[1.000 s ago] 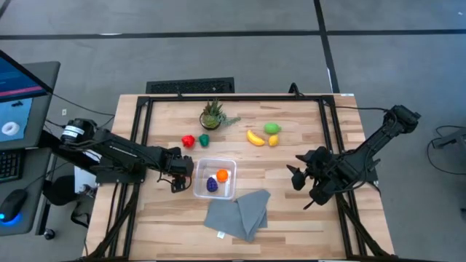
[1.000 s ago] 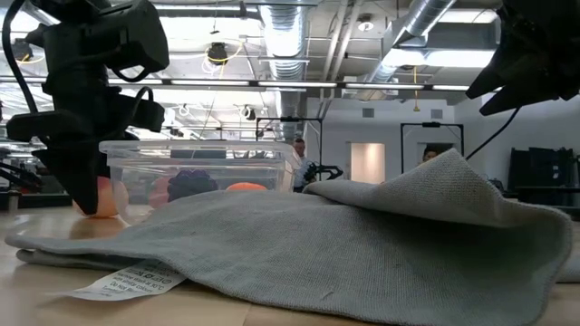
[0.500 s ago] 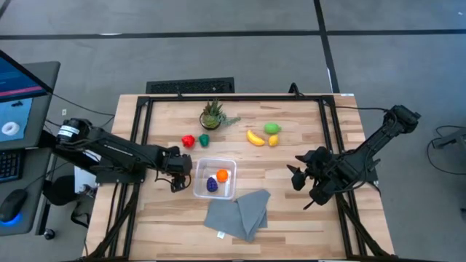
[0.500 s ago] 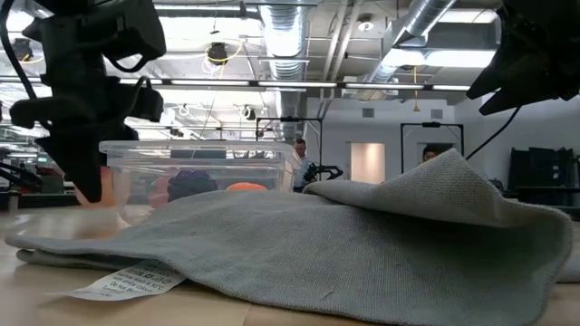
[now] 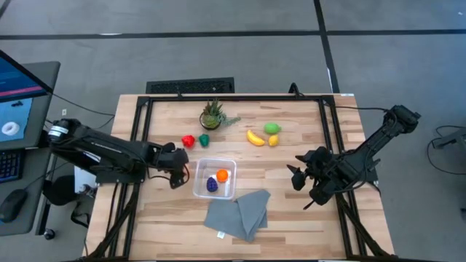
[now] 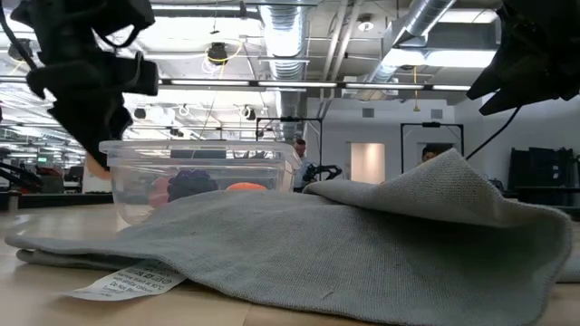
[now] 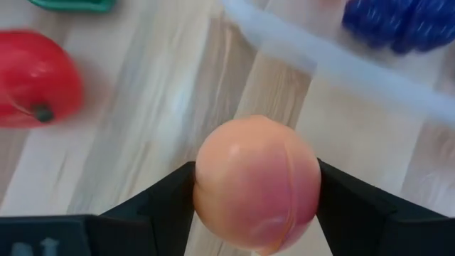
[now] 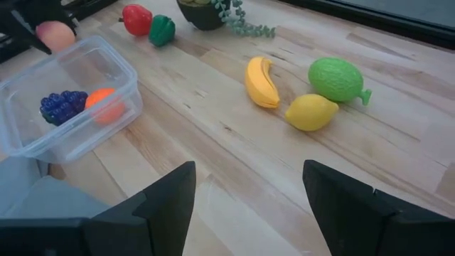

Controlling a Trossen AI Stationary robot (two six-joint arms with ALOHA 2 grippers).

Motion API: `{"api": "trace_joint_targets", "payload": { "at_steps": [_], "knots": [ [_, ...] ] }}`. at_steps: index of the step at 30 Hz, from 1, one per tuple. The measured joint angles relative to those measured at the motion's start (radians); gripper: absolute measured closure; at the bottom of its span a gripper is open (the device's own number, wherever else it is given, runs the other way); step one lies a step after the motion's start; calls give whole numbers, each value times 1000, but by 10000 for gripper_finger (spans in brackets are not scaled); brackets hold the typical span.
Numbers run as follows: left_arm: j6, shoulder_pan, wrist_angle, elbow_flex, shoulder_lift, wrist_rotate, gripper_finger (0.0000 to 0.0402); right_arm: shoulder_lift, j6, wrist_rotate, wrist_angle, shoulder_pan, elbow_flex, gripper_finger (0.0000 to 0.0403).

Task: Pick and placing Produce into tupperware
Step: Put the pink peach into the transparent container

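My left gripper is shut on a peach-pink fruit, just left of the clear tupperware. The tupperware holds purple grapes and an orange fruit. On the table beyond it lie a red fruit and a dark green one. Further right lie a banana, a lime-green fruit and a yellow lemon. My right gripper hangs open at the table's right, with nothing between its fingers. My left gripper pinches the peach-pink fruit by its two opposite sides, one finger on each. The fingers point steeply down, slanting in from the table's left. The fruit is lifted clear of the table, beside the tupperware's left wall.
A spiky green potted plant stands at the far middle. A crumpled grey cloth with a white tag lies in front of the tupperware. Bare wood lies between the tupperware and my right gripper.
My left gripper has risen beside the tupperware with the peach-pink fruit. The fruit rested on the table a second ago and now hangs clear of it. The gripper has barely moved sideways.
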Motion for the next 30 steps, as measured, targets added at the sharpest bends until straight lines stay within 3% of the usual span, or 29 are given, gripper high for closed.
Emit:
{"api": "trace_joint_targets", "payload": {
  "at_steps": [12, 30],
  "knots": [
    [-39, 0, 45, 0, -145, -54, 165, 0, 0, 0, 0, 0, 0, 121],
    [74, 0, 286, 0, -153, -95, 166, 0, -8, 1, -4, -1, 0, 121]
  ]
}}
